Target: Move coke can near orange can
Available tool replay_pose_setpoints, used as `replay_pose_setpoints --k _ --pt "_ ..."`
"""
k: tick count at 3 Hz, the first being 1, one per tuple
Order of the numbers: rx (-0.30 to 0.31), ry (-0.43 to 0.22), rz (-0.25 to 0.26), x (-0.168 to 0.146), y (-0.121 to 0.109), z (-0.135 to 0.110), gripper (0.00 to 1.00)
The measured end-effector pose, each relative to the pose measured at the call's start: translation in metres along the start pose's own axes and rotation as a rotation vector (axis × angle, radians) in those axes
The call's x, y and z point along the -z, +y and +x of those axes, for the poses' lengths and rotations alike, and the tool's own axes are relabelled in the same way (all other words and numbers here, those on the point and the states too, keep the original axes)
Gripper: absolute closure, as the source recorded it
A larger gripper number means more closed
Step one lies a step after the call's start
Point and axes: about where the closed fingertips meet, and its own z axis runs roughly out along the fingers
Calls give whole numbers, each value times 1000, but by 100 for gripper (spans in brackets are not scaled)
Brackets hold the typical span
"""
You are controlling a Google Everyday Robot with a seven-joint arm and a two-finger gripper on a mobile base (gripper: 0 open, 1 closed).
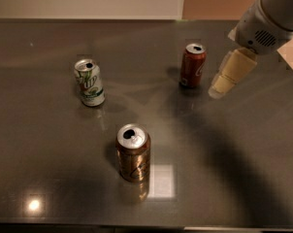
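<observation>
Gripper (223,84) is hovering toward right edge of bench (49,178), just beside coke can (192,65), gripping nothing; opening: fully open. Orange can (133,153) is standing near front edge.

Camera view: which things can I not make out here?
- Gripper, right of the coke can: its arm is cut off by the top and right edges.
- Orange can: the emblem is too small to read.
- Back of the coke can: hidden by the can itself.
- Table: cut off at the right edge.
</observation>
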Motion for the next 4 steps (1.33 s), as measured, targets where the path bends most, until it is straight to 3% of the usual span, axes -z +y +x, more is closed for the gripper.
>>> replay_pose_setpoints --k 2,4 --pt "-91 -69 23 -22 -48 -15 0" --pt "-138 -135 -54 -64 -81 -34 0"
